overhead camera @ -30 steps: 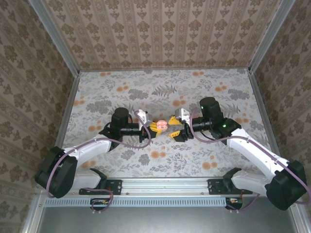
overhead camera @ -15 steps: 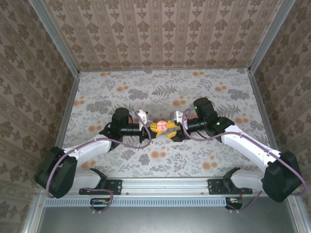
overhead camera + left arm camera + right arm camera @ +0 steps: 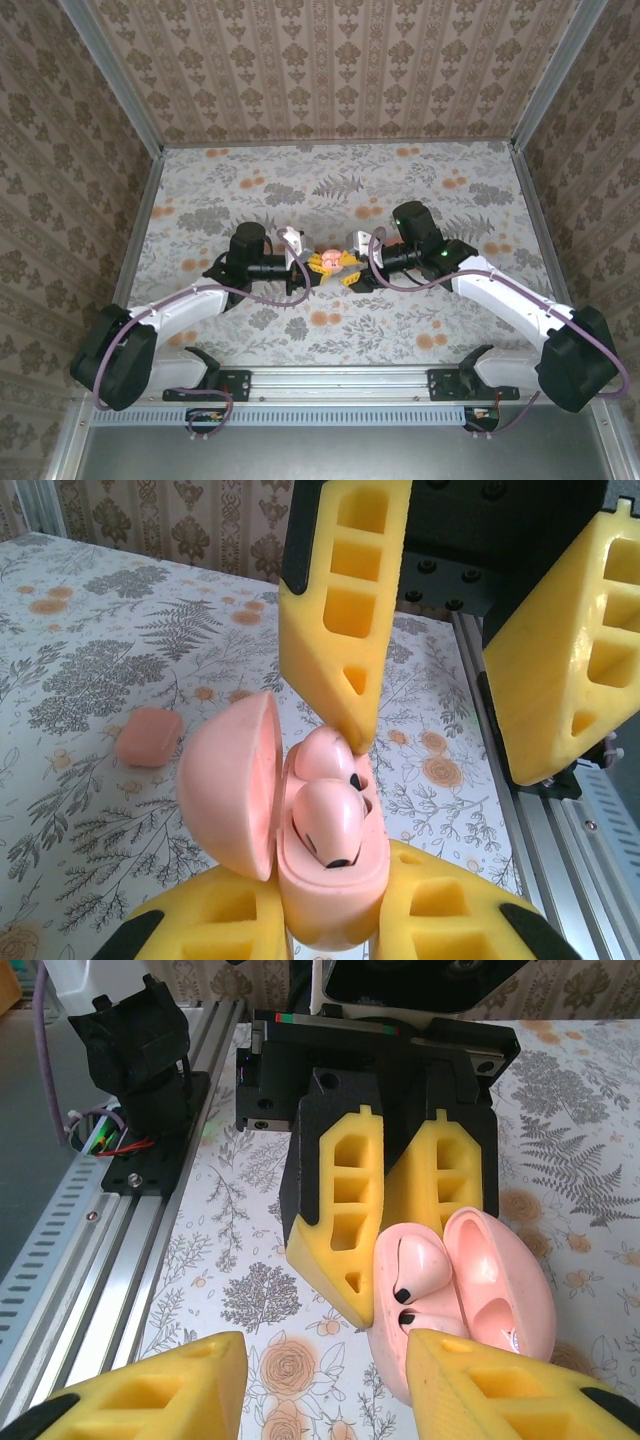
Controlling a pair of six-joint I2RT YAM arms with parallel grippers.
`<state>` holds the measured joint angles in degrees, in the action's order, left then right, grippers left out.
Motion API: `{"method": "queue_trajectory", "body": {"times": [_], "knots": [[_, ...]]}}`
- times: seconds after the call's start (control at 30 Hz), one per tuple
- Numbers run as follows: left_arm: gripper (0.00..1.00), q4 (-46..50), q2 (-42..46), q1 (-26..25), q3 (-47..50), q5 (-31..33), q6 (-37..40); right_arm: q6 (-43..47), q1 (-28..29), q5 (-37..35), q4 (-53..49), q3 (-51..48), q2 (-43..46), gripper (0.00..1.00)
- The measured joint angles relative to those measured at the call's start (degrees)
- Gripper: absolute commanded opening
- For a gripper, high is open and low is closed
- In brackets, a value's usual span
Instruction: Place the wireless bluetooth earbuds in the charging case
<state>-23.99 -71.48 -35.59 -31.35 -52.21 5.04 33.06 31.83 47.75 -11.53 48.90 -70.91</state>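
The pink charging case (image 3: 331, 890) is clamped at its base by my left gripper (image 3: 330, 925), lid (image 3: 228, 780) swung open to the left. Both wireless bluetooth earbuds sit in its wells, the near one (image 3: 326, 818) and the far one (image 3: 325, 754). My right gripper (image 3: 325, 1360) is open, its jaws wide apart. One of its yellow fingers (image 3: 338, 610) comes down from above, and its tip touches the far earbud. In the right wrist view the case (image 3: 480, 1305) stands between the left gripper's fingers (image 3: 340, 1220). From above, both grippers meet at the case (image 3: 330, 262) mid-table.
A small pink rounded block (image 3: 150, 737) lies on the flowered tabletop left of the case. The aluminium rail (image 3: 120, 1230) with the arm bases runs along the near edge. Patterned walls (image 3: 320, 60) enclose the table on three sides.
My right arm has moved left until its fingers reach the case, and its jaws have narrowed somewhat. The left arm and the case have stayed put.
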Motion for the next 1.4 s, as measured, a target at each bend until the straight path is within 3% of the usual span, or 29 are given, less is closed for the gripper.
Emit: {"method": "queue_trajectory", "body": {"times": [0.37,0.83,1.13,1.4], "knots": [[0.11,-0.1,0.0,-0.1,-0.1,0.0,0.2,-1.8,0.3,-1.1,3.5,-1.4,2.5,0.49],[0.11,-0.1,0.8,-0.5,-0.7,-0.5,0.2,-9.4,-7.3,-2.8,11.6,-10.0,13.9,0.81],[0.11,-0.3,1.2,-1.7,-0.9,-1.0,0.4,-10.4,-7.3,-3.8,12.0,-10.6,10.7,0.82],[0.11,-0.2,2.4,-1.9,-0.9,-1.2,0.9,-10.4,-6.7,-0.4,12.7,-10.5,5.6,0.79]]}}
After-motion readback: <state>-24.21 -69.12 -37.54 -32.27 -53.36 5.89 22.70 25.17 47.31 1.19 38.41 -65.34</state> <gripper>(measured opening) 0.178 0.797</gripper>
